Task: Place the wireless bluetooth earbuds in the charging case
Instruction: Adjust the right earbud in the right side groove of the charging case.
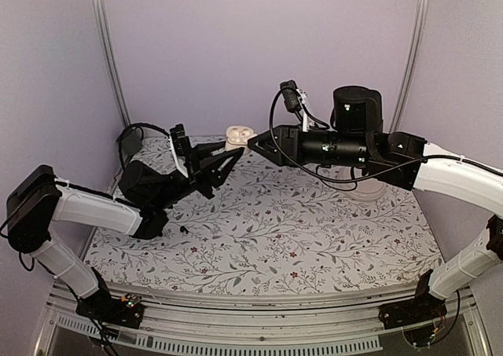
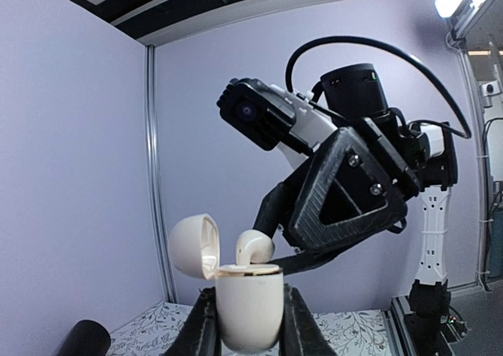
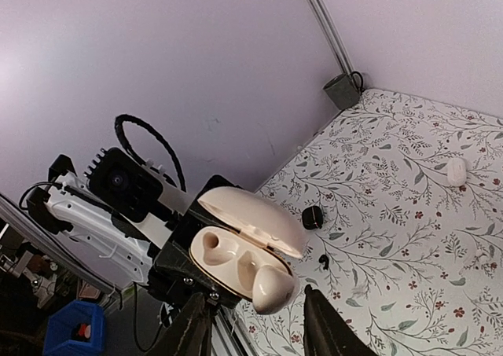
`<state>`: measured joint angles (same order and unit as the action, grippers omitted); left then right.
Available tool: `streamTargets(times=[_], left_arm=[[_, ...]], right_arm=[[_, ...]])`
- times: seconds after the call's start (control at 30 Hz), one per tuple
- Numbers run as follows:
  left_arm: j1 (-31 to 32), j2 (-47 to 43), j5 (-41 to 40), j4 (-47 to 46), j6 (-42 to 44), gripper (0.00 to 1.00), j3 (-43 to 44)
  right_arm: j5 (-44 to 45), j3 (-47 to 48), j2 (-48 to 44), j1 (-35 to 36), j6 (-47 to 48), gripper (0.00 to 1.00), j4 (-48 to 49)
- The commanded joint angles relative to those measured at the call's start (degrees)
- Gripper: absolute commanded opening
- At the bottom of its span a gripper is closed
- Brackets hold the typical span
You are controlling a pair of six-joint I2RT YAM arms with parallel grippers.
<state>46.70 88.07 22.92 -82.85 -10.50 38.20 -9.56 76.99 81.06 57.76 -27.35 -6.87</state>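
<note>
My left gripper (image 2: pixel 249 295) is shut on the cream charging case (image 2: pixel 250 309) and holds it upright in the air, with its lid (image 2: pixel 192 246) swung open. A cream earbud (image 2: pixel 255 247) stands in the case's mouth, head up. In the right wrist view this earbud (image 3: pixel 275 289) sits at the near end of the case (image 3: pixel 228 254), and the other socket is bare. My right gripper (image 3: pixel 257 297) is open around the bud. One finger is close against it and the other stands apart. Seen from above, both grippers meet at the case (image 1: pixel 240 134).
A small white piece like a second earbud (image 3: pixel 456 171) lies on the floral cloth (image 3: pixel 393 238). Two small black bits (image 3: pixel 312 217) (image 3: pixel 323 259) lie there too. A grey block (image 3: pixel 343 90) sits in the far corner. Lilac walls close in the back and sides.
</note>
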Motion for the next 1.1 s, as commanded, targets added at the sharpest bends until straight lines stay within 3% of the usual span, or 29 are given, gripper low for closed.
streamTargets(times=[0.0,0.37,0.77,1.07], left_arm=[[-0.1,0.6,0.0,0.8,0.9,0.00,0.8],[0.0,0.2,-0.1,1.0,1.1,0.00,0.7],[0.0,0.4,-0.1,0.9,1.0,0.00,1.0],[-0.1,0.4,0.1,0.6,1.0,0.00,1.0]], right_arm=[[0.8,2.0,-1.5,0.4,0.9,0.41,0.4],[2.1,2.5,-2.4,0.4,2.2,0.48,-2.1],[-1.5,4.4,-0.2,0.8,-0.1,0.47,-0.8],[3.8,5.6,-0.1,0.7,-1.2,0.50,-5.0]])
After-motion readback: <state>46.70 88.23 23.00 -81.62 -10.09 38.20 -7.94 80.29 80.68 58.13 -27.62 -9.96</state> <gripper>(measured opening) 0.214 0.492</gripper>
